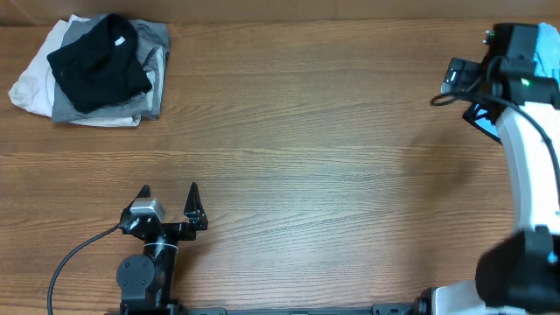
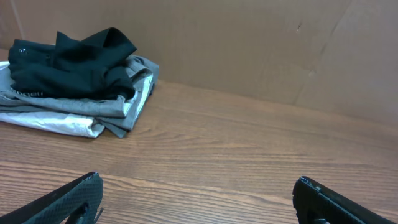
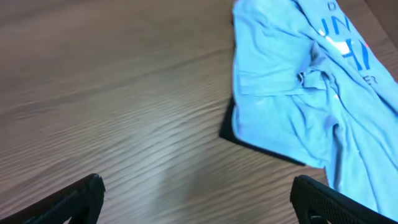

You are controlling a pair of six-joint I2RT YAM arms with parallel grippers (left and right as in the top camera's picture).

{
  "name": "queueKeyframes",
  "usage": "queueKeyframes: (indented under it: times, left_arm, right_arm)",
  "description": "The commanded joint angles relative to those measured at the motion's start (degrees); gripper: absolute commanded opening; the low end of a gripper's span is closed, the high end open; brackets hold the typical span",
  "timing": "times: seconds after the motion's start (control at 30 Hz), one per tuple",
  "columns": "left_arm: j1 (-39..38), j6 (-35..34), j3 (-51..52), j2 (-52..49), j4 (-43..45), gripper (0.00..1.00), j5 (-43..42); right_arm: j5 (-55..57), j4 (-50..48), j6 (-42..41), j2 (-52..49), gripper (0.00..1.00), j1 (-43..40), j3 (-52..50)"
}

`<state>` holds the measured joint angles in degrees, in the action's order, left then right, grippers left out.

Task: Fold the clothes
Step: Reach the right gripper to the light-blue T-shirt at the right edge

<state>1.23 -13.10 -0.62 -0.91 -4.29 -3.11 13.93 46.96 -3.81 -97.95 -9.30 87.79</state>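
Overhead, wood-grain table, clothes stacked top-left

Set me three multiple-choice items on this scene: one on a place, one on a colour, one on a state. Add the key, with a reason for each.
1. Where on the table does the pile of clothes lie, seen from overhead?
A) centre
B) far left
C) near right

2. What colour is the top garment of that pile?
A) red
B) yellow
C) black

3. How do the jaws of the left gripper stand?
A) open, nothing between them
B) shut on a sleeve
C) shut on a cable

Key:
1 B, the pile sits at the table's far left in the overhead view.
2 C, a black piece lies over grey and white ones.
3 A, the overhead and left wrist views show the jaws spread apart over bare wood.
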Motion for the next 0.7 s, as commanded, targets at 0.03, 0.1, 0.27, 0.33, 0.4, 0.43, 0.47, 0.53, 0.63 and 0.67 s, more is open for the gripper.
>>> queueKeyframes:
  times: [0.03,0.1,0.27,0.33,0.4,0.43,0.47,0.53,0.63,0.67]
  left_arm:
    - [0.33,1.36,0.35,0.44,0.04,1.00,0.59]
    - [0.33,1.36,0.35,0.42,0.07,1.00,0.59]
    - [0.33,1.36,0.35,0.42,0.07,1.00,0.61]
    - [0.33,1.36,0.35,0.42,0.07,1.00,0.61]
    - [0.33,1.36,0.35,0.42,0.04,1.00,0.61]
    - [0.35,1.36,0.35,0.42,0.07,1.00,0.59]
    - [0.33,1.36,0.35,0.42,0.07,1.00,0.59]
    - [0.33,1.36,0.35,0.42,0.07,1.00,0.61]
    - [0.33,1.36,0.35,0.44,0.07,1.00,0.61]
    - [0.33,1.36,0.35,0.44,0.07,1.00,0.61]
  right_arm:
    - [3.56,-2.62,1.62,-5.27,1.00,-4.52,2.67]
    - [3.65,-3.23,2.99,-8.26,1.00,-6.78,2.67]
    - [3.54,-5.90,3.82,-13.88,1.00,-11.13,2.67]
    - [2.82,-7.72,5.16,-15.21,1.00,-11.78,2.67]
    - [2.34,-9.94,7.19,-16.15,1.00,-11.91,2.67]
    - [2.60,-11.15,7.32,-16.61,1.00,-11.89,2.67]
    - [2.45,-12.52,7.30,-16.96,1.00,-11.89,2.67]
    - [2.23,-14.53,7.32,-17.73,1.00,-11.89,2.67]
    - [1.88,-17.20,8.90,-19.71,0.98,-11.89,2.67]
    - [1.86,-17.79,10.34,-20.55,0.97,-11.89,2.67]
